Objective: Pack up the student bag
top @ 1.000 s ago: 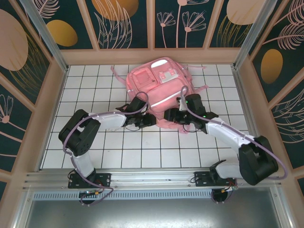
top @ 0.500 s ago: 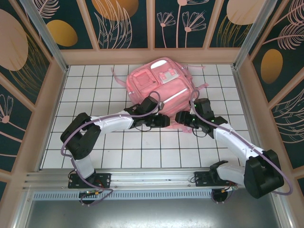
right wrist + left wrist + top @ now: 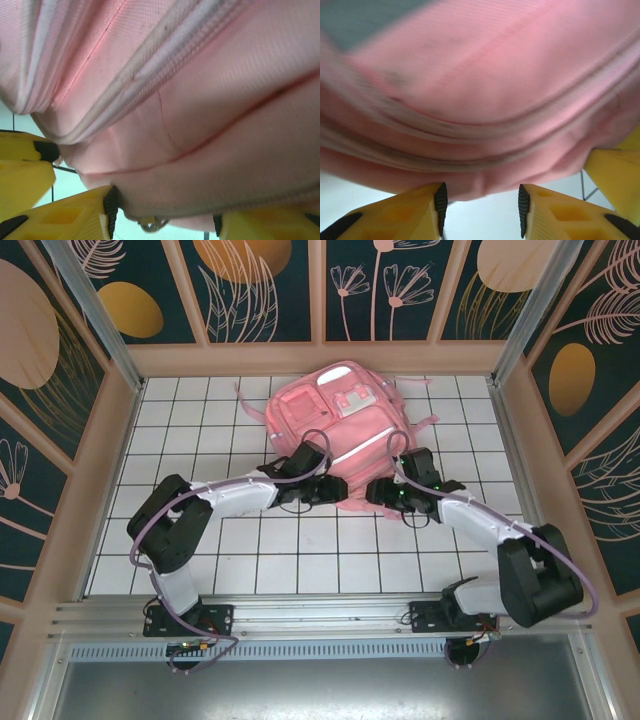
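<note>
The pink student bag (image 3: pixel 338 420) lies flat at the back middle of the tiled floor, its front pockets facing up. My left gripper (image 3: pixel 333 492) sits at the bag's near edge, left of centre. In the left wrist view that gripper (image 3: pixel 480 210) is open, with the bag's pink seam (image 3: pixel 485 165) bulging just above the gap. My right gripper (image 3: pixel 376 490) meets the same edge from the right. It (image 3: pixel 162 217) stands open, with the bag's lower edge (image 3: pixel 200 185) and a metal zipper pull (image 3: pixel 152 225) between its fingers.
Pink straps (image 3: pixel 425 423) trail off the bag to the right and back left. Wooden walls (image 3: pixel 110 460) enclose the white tiled floor (image 3: pixel 300 560). The two grippers are close together: the other arm's yellow finger (image 3: pixel 617 172) shows at the right of the left wrist view.
The left gripper has slid right along the bag's near edge and eased back slightly. The right gripper moved a little right and nearer. The bag stayed almost where it was.
</note>
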Robot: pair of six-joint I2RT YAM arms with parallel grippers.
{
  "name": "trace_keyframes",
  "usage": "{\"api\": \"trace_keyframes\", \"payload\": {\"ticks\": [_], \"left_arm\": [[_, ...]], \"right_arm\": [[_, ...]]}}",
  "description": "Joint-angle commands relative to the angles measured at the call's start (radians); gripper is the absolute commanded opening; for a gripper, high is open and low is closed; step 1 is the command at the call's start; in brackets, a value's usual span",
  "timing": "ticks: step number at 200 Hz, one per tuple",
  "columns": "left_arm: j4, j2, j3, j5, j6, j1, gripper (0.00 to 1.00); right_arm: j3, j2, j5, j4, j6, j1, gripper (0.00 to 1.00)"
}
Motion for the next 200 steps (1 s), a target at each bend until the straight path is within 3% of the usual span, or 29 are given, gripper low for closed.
{"api": "trace_keyframes", "payload": {"ticks": [1, 35, 77, 103, 153, 200], "left_arm": [[0.007, 0.033, -0.029, -0.019, 0.002, 0.043, 0.44], [0.011, 0.111, -0.001, -0.006, 0.02, 0.043, 0.44], [0.032, 0.154, 0.005, 0.01, 0.026, 0.044, 0.43], [0.03, 0.143, -0.003, 0.006, 0.032, 0.045, 0.44], [0.029, 0.125, -0.02, 0.0, 0.034, 0.045, 0.43], [0.02, 0.099, -0.026, 0.0, 0.044, 0.045, 0.43]], "right_arm": [[0.061, 0.061, -0.042, 0.089, -0.034, 0.042, 0.55], [0.152, 0.14, -0.094, 0.093, -0.057, 0.133, 0.54], [0.161, 0.171, -0.228, 0.149, 0.002, 0.134, 0.54], [0.148, 0.168, -0.227, 0.162, 0.019, 0.134, 0.51], [0.114, 0.147, -0.162, 0.129, 0.008, 0.11, 0.23], [0.07, 0.101, -0.157, 0.129, 0.003, 0.095, 0.08]]}}
